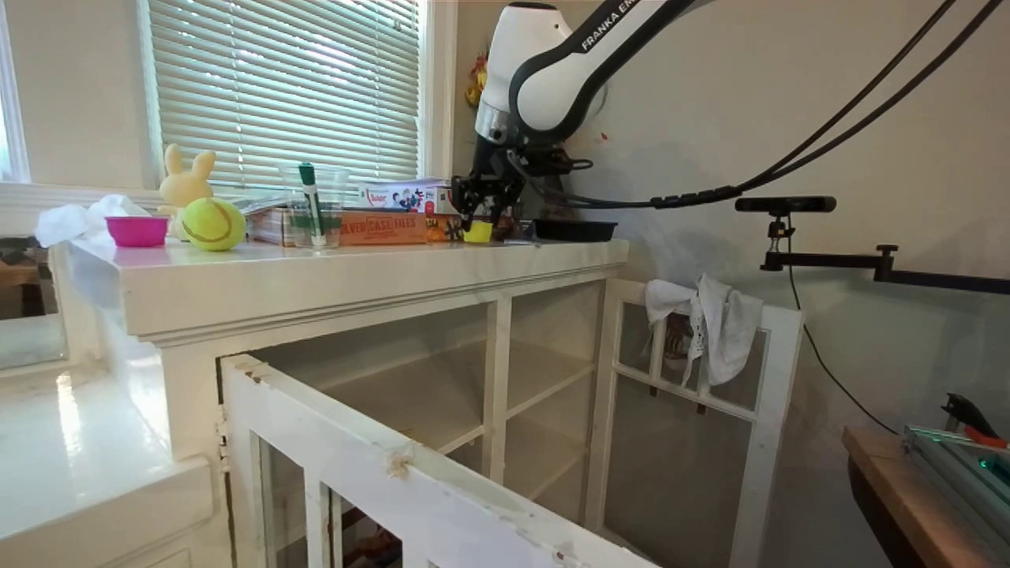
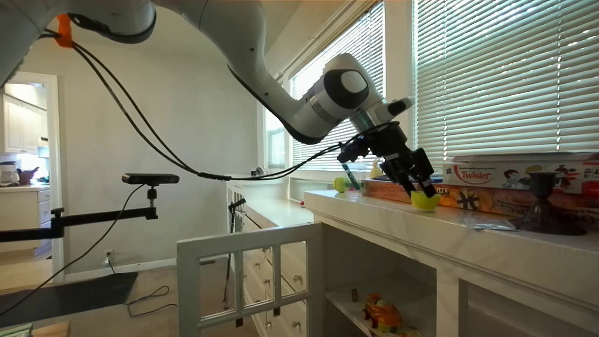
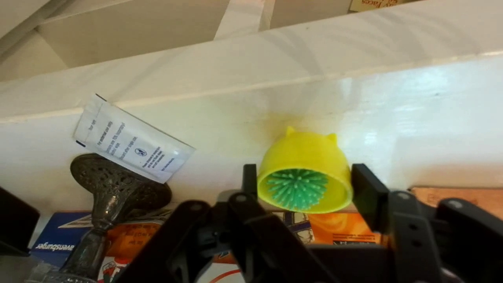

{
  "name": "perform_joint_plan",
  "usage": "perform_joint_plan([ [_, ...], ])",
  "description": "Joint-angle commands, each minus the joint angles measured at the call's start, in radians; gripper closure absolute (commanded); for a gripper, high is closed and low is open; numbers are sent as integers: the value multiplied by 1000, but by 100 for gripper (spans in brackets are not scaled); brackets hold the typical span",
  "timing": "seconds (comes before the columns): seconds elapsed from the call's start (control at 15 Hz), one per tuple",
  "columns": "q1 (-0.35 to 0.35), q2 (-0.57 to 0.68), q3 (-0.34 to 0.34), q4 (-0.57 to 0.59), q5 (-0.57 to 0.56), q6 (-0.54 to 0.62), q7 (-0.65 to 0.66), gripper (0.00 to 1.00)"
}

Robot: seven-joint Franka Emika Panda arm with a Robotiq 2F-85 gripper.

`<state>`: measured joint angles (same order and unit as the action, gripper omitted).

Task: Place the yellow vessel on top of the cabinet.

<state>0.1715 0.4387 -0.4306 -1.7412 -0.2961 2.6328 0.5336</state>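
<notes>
The yellow vessel (image 3: 306, 151) is a small cup with two little nubs and green bristles inside. It shows in both exterior views (image 1: 478, 233) (image 2: 425, 201), upright at the front of the cabinet's flat top (image 2: 374, 206). It sits on or just above that top; I cannot tell which. My gripper (image 3: 301, 177) has one black finger against each side of the vessel near its rim, with no clear gap. In the exterior views, the gripper (image 1: 477, 225) (image 2: 421, 191) reaches down to the vessel from above. The white cabinet (image 1: 371, 276) has its framed doors open.
Behind the vessel lie an orange box (image 2: 496, 199) and a Twister box (image 2: 514, 175). A dark candle holder (image 3: 100, 220) and a white packet (image 3: 133, 137) are beside it. A clear cup with marker (image 1: 312, 209), ball (image 1: 213, 224) and pink bowl (image 1: 136, 230) stand farther along.
</notes>
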Motion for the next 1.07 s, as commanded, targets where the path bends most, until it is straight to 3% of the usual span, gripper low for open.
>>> perform_joint_plan([
  [0.0,-10,21,8,31,-53,-12,63,64],
  [0.2,-9,23,8,30,-56,-16,72,62],
  [0.27,-9,23,8,30,-56,-19,75,32],
  [0.33,-9,17,8,30,-53,-24,77,14],
  [0.4,-9,6,10,28,-50,-23,79,13],
  [0.53,-3,-27,3,27,-59,-19,88,1],
  [0.73,4,-85,5,43,-79,-31,95,0],
  [1.0,-37,-188,107,47,-11,-72,6,0],
])
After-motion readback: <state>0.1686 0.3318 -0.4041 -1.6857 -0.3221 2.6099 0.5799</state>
